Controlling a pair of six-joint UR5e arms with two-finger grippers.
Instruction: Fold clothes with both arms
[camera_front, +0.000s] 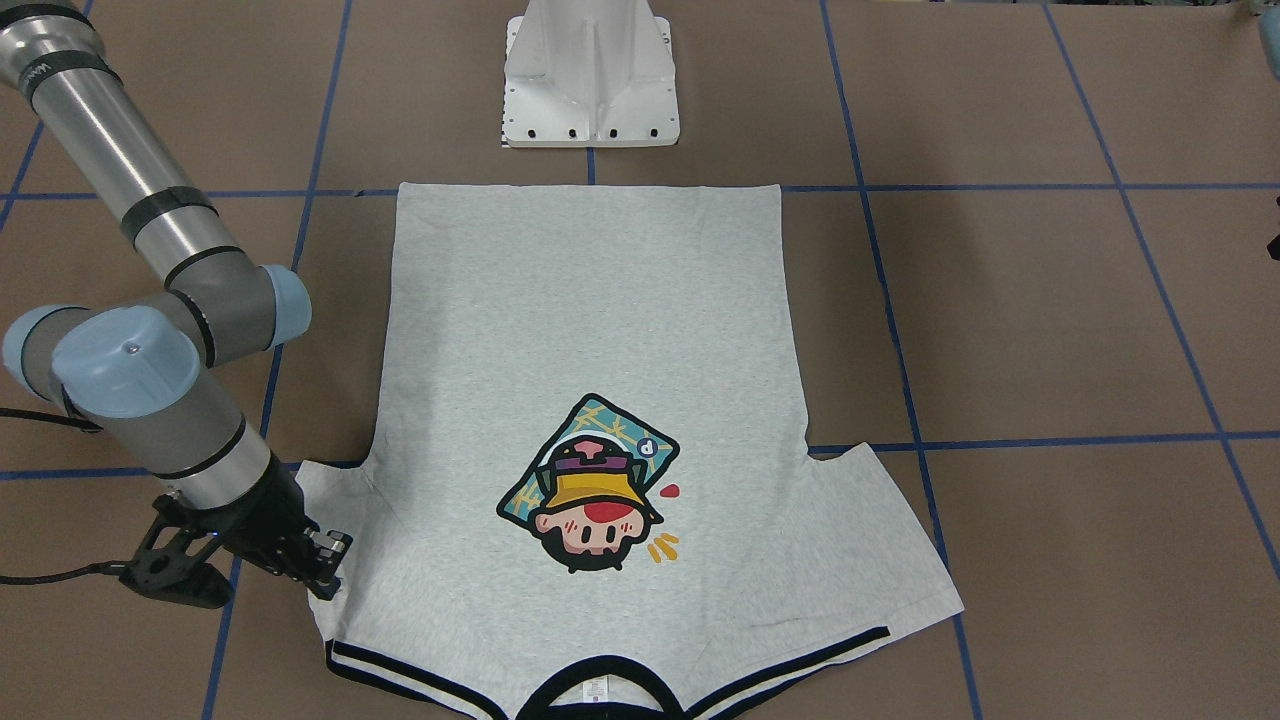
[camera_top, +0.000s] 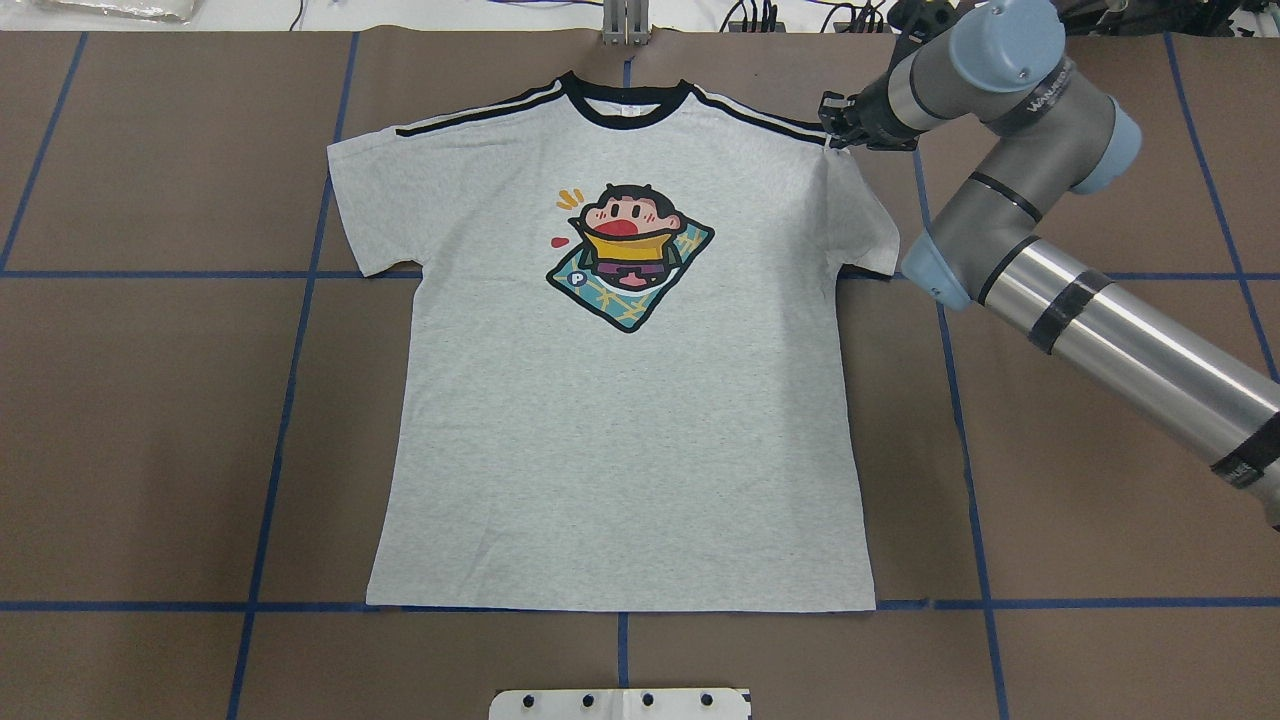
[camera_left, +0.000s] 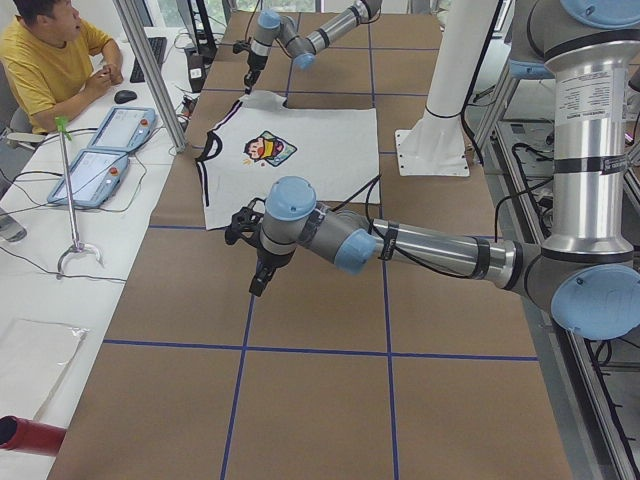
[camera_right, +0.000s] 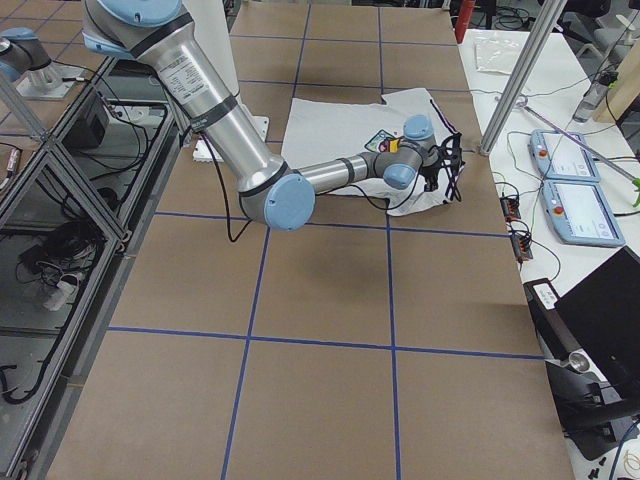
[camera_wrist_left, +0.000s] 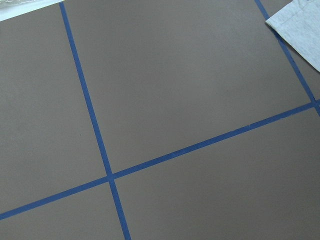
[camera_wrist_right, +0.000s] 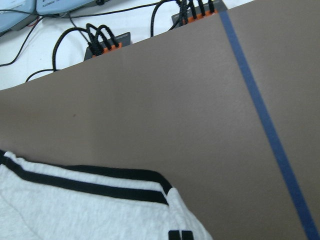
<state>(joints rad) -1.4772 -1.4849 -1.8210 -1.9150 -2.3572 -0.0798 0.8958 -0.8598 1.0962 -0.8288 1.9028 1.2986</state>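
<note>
The light grey T-shirt (camera_top: 620, 420) lies flat and face up on the brown table, its black collar at the far edge and its cartoon print (camera_top: 628, 255) on the chest. My right gripper (camera_top: 832, 128) is at the striped shoulder on the right of the overhead view. In the right wrist view its fingertips (camera_wrist_right: 175, 235) sit close together on the cloth edge beside the black stripes (camera_wrist_right: 100, 185). My left gripper (camera_left: 252, 280) hovers over bare table off the shirt's other side. It shows only in the exterior left view, so I cannot tell whether it is open or shut.
The white pedestal base (camera_front: 590, 75) stands just behind the shirt's hem. Blue tape lines (camera_wrist_left: 100, 150) cross the tabletop. A person in yellow (camera_left: 55, 60) sits at a side table with two pendants (camera_left: 100, 150). Cables (camera_wrist_right: 102, 42) run past the table's far edge.
</note>
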